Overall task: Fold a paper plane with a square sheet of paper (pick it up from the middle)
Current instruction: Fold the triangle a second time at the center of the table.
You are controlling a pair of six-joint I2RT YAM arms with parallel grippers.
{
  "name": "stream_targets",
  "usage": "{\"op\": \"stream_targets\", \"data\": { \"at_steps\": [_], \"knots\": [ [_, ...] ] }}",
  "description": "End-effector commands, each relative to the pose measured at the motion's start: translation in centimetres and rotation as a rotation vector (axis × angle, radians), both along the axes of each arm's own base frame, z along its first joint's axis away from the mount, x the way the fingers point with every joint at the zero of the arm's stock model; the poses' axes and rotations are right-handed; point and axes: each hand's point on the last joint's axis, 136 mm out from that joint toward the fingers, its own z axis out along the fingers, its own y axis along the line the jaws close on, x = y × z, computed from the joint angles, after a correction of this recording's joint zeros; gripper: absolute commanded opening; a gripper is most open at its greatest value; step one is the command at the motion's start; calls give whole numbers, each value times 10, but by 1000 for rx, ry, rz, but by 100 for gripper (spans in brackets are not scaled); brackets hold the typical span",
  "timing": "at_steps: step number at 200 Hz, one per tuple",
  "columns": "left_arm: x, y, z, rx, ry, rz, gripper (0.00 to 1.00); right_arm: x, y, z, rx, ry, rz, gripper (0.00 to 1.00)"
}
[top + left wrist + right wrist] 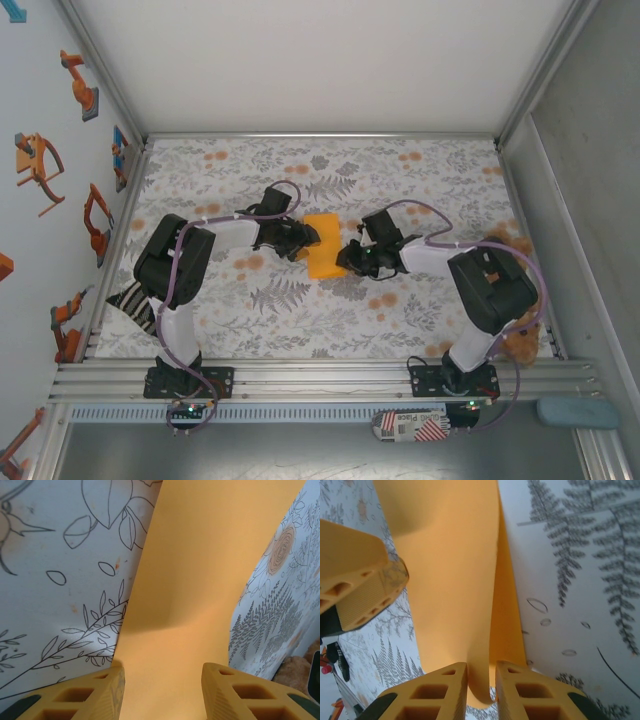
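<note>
Paper [322, 248] lay on the bench [300, 320], long axis 12 to 6, right hand [347, 262] at its 4 o'clock slightly open around the folded edge, left hand [304, 238] at 9 o'clock open astride it.

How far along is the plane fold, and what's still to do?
Done: the sheet is bent over into two loose layers, seen from the right wrist. In hand: the right fingers stand slightly apart around that bend; the left fingers stand apart astride the sheet. Remaining: no sharp crease or pointed nose yet, so nearly all folds remain.
</note>
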Motion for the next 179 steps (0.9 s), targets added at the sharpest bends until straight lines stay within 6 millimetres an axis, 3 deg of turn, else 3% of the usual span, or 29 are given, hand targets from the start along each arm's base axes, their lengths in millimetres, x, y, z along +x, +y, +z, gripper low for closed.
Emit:
{"op": "stream_targets", "data": {
  "at_steps": [1,114,179],
  "knots": [
    [-31,28,-53,150,143,6,45,13,7,5,13,-37,8,22],
    [-29,26,-52,142,143,4,45,9,5,5,61,-23,-13,25],
    [-28,25,-48,137,136,3,45,2,1,6,77,24,-56,21]
  ]
}}
